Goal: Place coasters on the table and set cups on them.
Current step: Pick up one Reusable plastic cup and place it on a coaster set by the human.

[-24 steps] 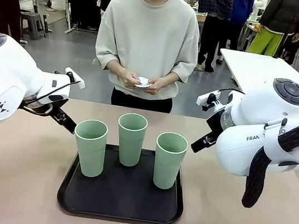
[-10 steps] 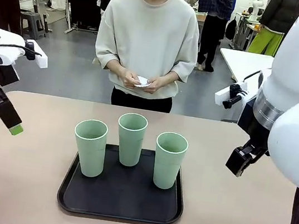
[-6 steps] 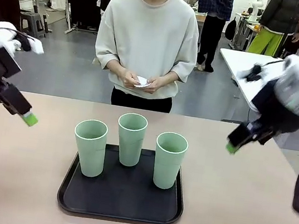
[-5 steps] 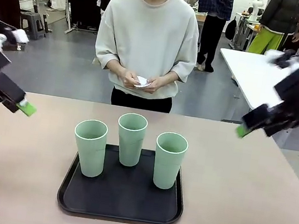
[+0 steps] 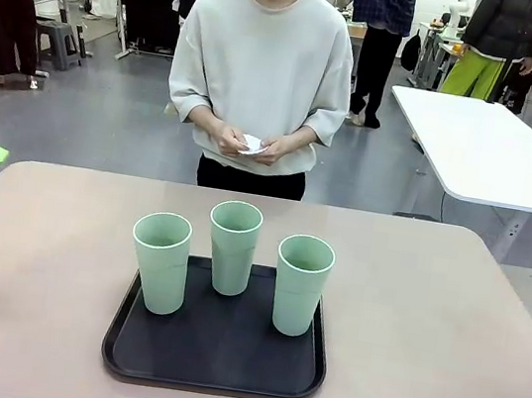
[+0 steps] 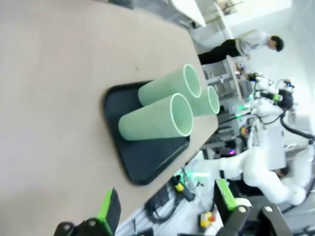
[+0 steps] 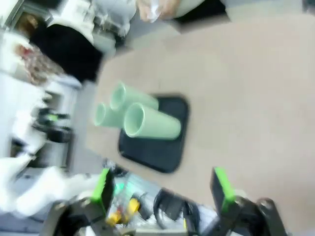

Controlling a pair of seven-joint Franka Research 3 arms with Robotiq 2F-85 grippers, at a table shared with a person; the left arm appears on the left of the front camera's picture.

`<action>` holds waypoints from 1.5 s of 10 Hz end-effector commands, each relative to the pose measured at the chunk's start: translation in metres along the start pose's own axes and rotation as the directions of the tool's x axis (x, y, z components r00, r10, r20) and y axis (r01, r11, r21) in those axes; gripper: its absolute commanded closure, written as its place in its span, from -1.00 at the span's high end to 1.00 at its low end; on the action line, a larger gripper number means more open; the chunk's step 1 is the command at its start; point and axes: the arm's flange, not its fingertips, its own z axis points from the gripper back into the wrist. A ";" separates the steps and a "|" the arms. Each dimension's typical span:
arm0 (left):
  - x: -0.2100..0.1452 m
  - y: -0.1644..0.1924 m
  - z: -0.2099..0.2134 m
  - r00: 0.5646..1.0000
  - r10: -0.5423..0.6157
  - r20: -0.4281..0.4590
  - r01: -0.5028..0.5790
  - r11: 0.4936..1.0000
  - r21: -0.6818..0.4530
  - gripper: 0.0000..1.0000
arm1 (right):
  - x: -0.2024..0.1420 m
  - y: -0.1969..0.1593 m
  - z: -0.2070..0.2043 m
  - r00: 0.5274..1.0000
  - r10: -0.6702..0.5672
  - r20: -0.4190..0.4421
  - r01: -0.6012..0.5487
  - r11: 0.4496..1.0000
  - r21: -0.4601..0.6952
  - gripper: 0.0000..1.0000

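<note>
My left tool (image 6: 166, 204) and right tool (image 7: 161, 189) both wide, empty, out past 9 and 2 o'clock of the counter (image 5: 447, 326); three cups (image 5: 232, 244) upright on black tray (image 5: 211, 363) mid-counter, coasters (image 5: 254, 145) held by person (image 5: 263, 69) at 12 o'clock.

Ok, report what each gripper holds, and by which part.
Nothing: the left gripper and the right gripper both stand open and empty. The person's hands hold the white coasters.
</note>
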 end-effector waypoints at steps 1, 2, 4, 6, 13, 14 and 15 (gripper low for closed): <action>-0.015 -0.004 0.010 1.000 0.005 -0.005 -0.005 0.999 0.034 1.00 | -0.084 -0.068 -0.065 0.986 -0.028 -0.164 0.031 0.999 0.012 1.00; -0.020 -0.006 0.012 1.000 0.008 -0.001 -0.008 0.999 0.045 1.00 | -0.086 -0.090 -0.065 0.978 -0.054 -0.203 0.063 0.997 0.040 1.00; -0.025 -0.015 0.017 1.000 0.020 -0.006 -0.019 0.998 0.057 1.00 | -0.098 -0.115 -0.069 0.975 -0.064 -0.214 0.087 0.991 0.100 1.00; -0.031 -0.018 0.011 0.999 0.051 -0.016 -0.050 0.997 0.063 1.00 | -0.103 -0.120 -0.059 0.981 -0.075 -0.179 0.096 0.989 0.116 1.00; -0.037 -0.018 0.018 0.993 0.119 -0.011 -0.117 0.988 0.098 1.00 | -0.102 -0.107 -0.052 0.989 -0.038 -0.140 0.052 0.994 0.096 1.00; -0.021 -0.011 0.026 0.994 0.105 -0.003 -0.105 0.992 0.071 1.00 | -0.052 -0.139 -0.008 0.981 -0.103 -0.164 0.120 0.988 0.098 1.00; -0.021 -0.011 0.026 0.994 0.105 -0.003 -0.105 0.992 0.071 1.00 | -0.052 -0.139 -0.008 0.981 -0.103 -0.164 0.120 0.988 0.098 1.00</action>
